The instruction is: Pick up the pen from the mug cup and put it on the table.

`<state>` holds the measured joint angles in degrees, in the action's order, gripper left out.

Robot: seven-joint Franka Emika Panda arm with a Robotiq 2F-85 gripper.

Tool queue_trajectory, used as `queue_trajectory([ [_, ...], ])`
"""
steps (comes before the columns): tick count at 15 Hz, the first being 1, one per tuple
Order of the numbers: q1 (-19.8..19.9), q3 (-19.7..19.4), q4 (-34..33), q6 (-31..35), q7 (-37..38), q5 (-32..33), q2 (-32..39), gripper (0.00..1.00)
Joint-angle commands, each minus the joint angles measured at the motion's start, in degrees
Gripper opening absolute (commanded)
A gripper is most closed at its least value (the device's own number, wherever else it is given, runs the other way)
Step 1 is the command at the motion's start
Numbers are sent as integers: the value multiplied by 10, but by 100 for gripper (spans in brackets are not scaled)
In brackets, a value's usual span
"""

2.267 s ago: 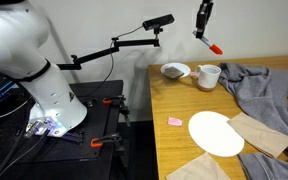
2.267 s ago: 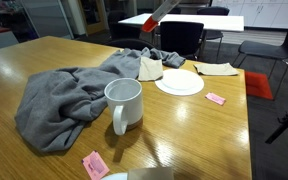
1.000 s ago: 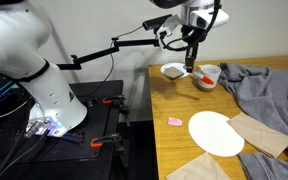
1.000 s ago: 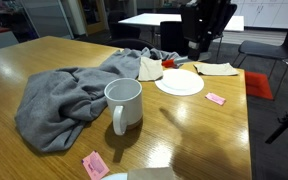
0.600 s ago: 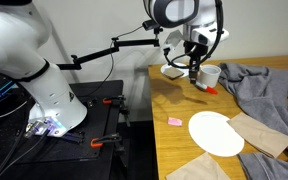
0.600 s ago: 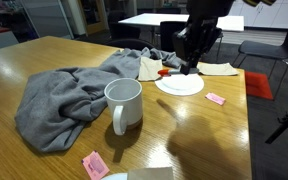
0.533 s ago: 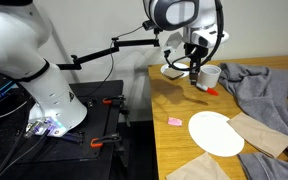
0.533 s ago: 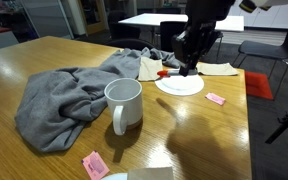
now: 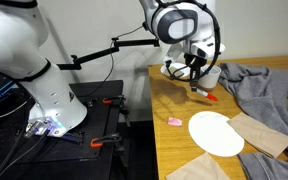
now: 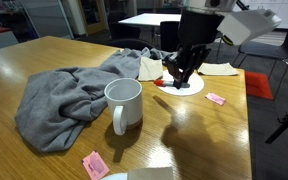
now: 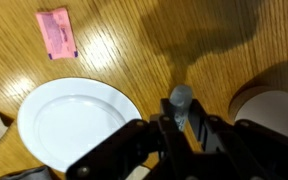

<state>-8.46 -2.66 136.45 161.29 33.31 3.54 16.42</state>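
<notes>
My gripper point(image 9: 196, 84) is shut on the thin red pen point(image 9: 210, 97) and holds it slanted, low over the light wooden table point(image 9: 179, 145). The pen's lower end is clear of the tabletop, not touching it. The white mug cup point(image 9: 213, 75) stands just behind the gripper, partly hidden by it. In an exterior view the gripper point(image 10: 178, 77) holds the pen point(image 10: 160, 84) beyond the mug cup point(image 10: 124, 103). In the wrist view the pen's end point(image 11: 181, 98) sticks out between the fingers point(image 11: 180, 132), with the mug cup's rim point(image 11: 276, 108) at the right.
A flat white plate point(image 9: 216, 133) point(image 10: 190, 86) point(image 11: 79, 125) lies close by. Another white plate point(image 9: 174, 70) stands beside the mug. A pink packet point(image 9: 174, 121) point(image 11: 56, 32) lies on the table. A grey cloth point(image 9: 269, 88) point(image 10: 69, 100) and brown napkins point(image 9: 260, 134) lie nearby.
The gripper has come down from high above the table with the red pen in it, to some way above the tabletop beside the mug. The mug has not moved.
</notes>
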Motion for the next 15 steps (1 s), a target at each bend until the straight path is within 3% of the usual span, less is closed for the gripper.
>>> queue_trajectory([
  [1, -31, -22, -18, 3, 27, 6, 26, 6],
  [2, -36, -25, -21, -3, 30, 4, 30, 47],
  [3, -41, -29, -24, -6, 31, 5, 34, 48],
  [10, -66, -57, -34, -27, 63, 5, 10, 98],
  [15, -51, -44, -32, -90, 90, -3, -65, 100],
])
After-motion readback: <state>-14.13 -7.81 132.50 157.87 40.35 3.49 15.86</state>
